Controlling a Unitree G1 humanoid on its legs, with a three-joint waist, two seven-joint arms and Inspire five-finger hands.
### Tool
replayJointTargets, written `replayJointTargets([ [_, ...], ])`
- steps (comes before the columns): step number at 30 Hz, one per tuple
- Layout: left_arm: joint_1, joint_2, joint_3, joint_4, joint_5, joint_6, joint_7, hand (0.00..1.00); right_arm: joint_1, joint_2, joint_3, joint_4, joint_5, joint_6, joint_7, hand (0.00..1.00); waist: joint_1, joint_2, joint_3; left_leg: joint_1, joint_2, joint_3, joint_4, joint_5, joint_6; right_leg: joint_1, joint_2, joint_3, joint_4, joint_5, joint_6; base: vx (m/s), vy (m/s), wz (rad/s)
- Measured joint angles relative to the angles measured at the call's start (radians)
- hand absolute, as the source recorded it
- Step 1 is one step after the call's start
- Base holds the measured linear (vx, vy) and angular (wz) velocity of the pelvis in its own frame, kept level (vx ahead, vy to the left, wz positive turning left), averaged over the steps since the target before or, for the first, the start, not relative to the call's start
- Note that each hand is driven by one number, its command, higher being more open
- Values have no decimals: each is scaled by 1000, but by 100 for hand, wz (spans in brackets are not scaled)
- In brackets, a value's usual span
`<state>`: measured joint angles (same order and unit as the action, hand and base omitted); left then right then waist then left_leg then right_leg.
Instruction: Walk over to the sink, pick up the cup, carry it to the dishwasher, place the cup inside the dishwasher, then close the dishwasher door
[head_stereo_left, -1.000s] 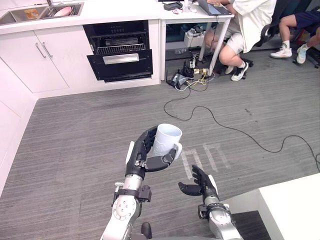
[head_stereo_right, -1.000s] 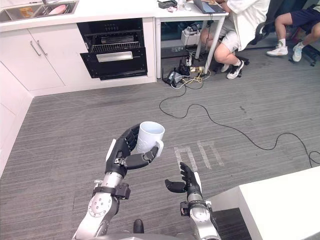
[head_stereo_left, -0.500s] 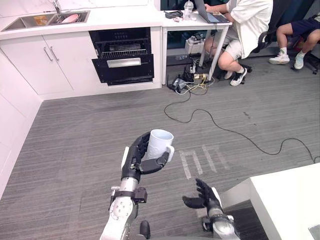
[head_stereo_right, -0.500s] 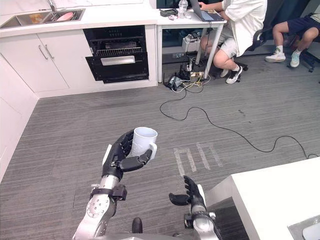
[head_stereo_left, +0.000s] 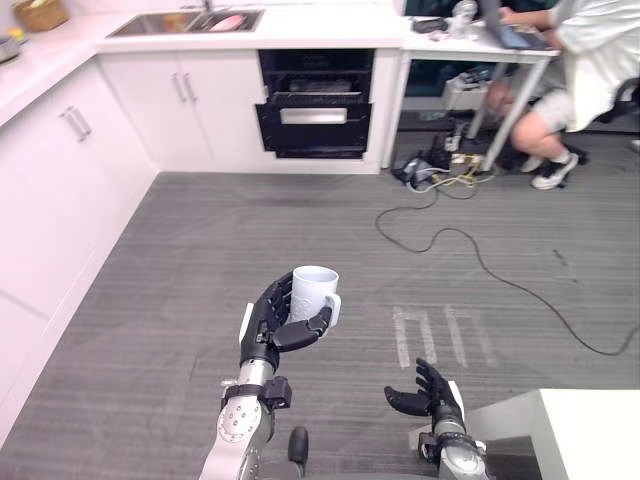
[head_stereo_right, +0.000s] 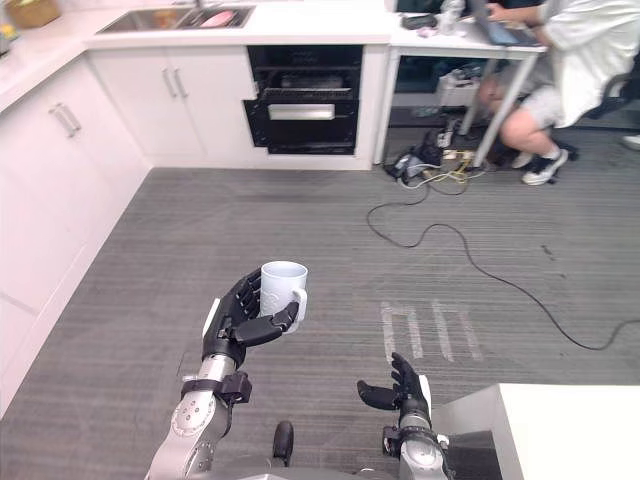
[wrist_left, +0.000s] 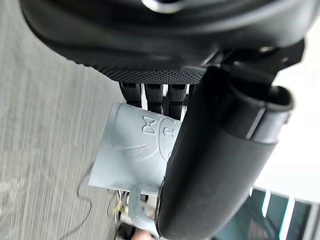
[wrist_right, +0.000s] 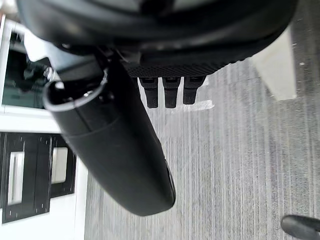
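Observation:
My left hand (head_stereo_left: 266, 328) is shut on a white cup (head_stereo_left: 314, 292), held upright over the grey floor in the middle of the room. In the left wrist view the thumb (wrist_left: 215, 165) crosses the cup (wrist_left: 132, 150) and the fingers wrap its far side. The right hand (head_stereo_left: 427, 399) hangs lower, to the right of the cup, fingers relaxed and holding nothing; its thumb (wrist_right: 110, 150) shows over bare floor. The black dishwasher (head_stereo_left: 313, 105) stands open in the far cabinet row, with a rack showing. To its left, the sink (head_stereo_left: 188, 22) is set into the white counter.
White cabinets (head_stereo_left: 60, 190) run along the left side and the far wall. A person (head_stereo_left: 585, 70) sits at a desk (head_stereo_left: 470, 40) at the far right, with plugs and a black cable (head_stereo_left: 470, 250) trailing across the floor. A white table corner (head_stereo_left: 590, 435) is at lower right.
The whole view has swung, so the left cabinets now show and the dishwasher sits nearer the middle. The cup stays in my left hand; the right hand stays low.

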<state>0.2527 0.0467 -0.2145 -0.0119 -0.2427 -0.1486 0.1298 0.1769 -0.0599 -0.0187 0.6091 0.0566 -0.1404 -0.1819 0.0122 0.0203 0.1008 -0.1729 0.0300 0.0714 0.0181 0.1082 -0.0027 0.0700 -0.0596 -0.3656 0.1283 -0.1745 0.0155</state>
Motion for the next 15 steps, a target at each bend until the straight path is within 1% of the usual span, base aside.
replayJointTargets([
  [1, 9, -10, 11, -21, -12, 0, 1, 30, -5, 1, -11, -29, 0, 0, -11, 90, -1, 2, 6, -26, 31, 111, 51, -27, 9, -1, -9, -26, 0, -2, 4, 7, 18, 74],
  [2, 10, -12, 16, -29, -13, 0, 3, 30, -8, 0, -14, -44, 0, 0, -16, 90, 0, 3, 9, -36, 48, 165, 76, -38, 16, -1, -13, -37, 3, -5, 9, 60, 47, 57],
  [3, 11, -20, 28, -38, -13, 0, 4, 30, -20, -6, -16, -62, 0, 0, -25, 90, 5, 5, 11, -46, 62, 212, 108, -57, 26, -2, -26, -47, 17, -15, 22, 82, 78, 27],
  [4, 15, -30, 37, -46, -13, 0, 7, 30, -38, -8, -16, -79, 0, 0, -32, 90, 14, 5, 11, -47, 53, 215, 121, -69, 31, -3, -38, -43, 28, -23, 33, 79, 83, 16],
  [5, 17, -28, 43, -51, -13, 0, 10, 30, -48, -8, -15, -90, 0, -2, -34, 90, 15, 5, 11, -50, 48, 215, 130, -74, 30, -3, -43, -44, 31, -27, 37, 74, 100, 5],
  [7, 18, -27, 54, -68, -14, -1, 20, 30, -67, -2, -14, -127, -1, -5, -37, 90, 18, 3, 12, -63, 31, 212, 160, -108, 37, -4, -70, -53, 45, -41, 54, 72, 126, 15],
  [8, 19, -28, 55, -75, -14, -3, 21, 30, -81, 6, -14, -131, -1, -11, -38, 90, 21, -10, 21, -71, 11, 213, 200, -140, 42, -5, -101, -64, 82, -74, 69, 99, 181, 35],
  [9, 18, -23, 53, -77, -13, -3, 18, 30, -88, 18, -16, -132, -1, -13, -37, 90, 19, -25, 28, -71, -4, 223, 264, -185, 55, -4, -143, -81, 140, -120, 84, 144, 220, 48],
  [10, 21, -27, 44, -80, -13, -3, 17, 30, -87, 19, -16, -132, -1, -13, -37, 90, 13, -34, 31, -72, -11, 236, 313, -228, 64, 4, -176, -92, 203, -144, 106, 164, 171, 46],
  [11, 22, -37, 38, -80, -13, -3, 16, 30, -90, 6, -14, -131, -1, -13, -35, 90, 12, -33, 31, -79, -20, 229, 348, -268, 71, -18, -206, -80, 301, -163, 103, 268, 224, 41],
  [12, 24, -48, 35, -82, -13, -2, 16, 30, -90, 3, -10, -131, -1, -13, -31, 90, 9, -30, 29, -75, -37, 213, 370, -293, 84, -87, -247, -39, 475, -144, 71, 336, 239, 53],
  [13, 24, -43, 31, -94, -12, -2, 16, 30, -89, 13, -10, -131, -1, -8, -28, 90, -3, -31, 31, -57, -57, 182, 370, -303, 94, -154, -258, 52, 636, -78, 8, 277, 221, 55],
  [14, 24, -43, 30, -97, -12, -2, 16, 30, -89, 17, -10, -131, -1, -7, -28, 90, -7, -33, 34, -49, -60, 171, 368, -304, 97, -174, -257, 77, 672, -52, 7, 260, 147, 80],
  [15, 22, -34, 22, -105, -12, -2, 17, 30, -85, 29, -7, -131, -2, -5, -24, 90, -26, -42, 40, -23, -69, 130, 359, -314, 108, -222, -230, 167, 771, -26, 27, 333, 105, 81],
])
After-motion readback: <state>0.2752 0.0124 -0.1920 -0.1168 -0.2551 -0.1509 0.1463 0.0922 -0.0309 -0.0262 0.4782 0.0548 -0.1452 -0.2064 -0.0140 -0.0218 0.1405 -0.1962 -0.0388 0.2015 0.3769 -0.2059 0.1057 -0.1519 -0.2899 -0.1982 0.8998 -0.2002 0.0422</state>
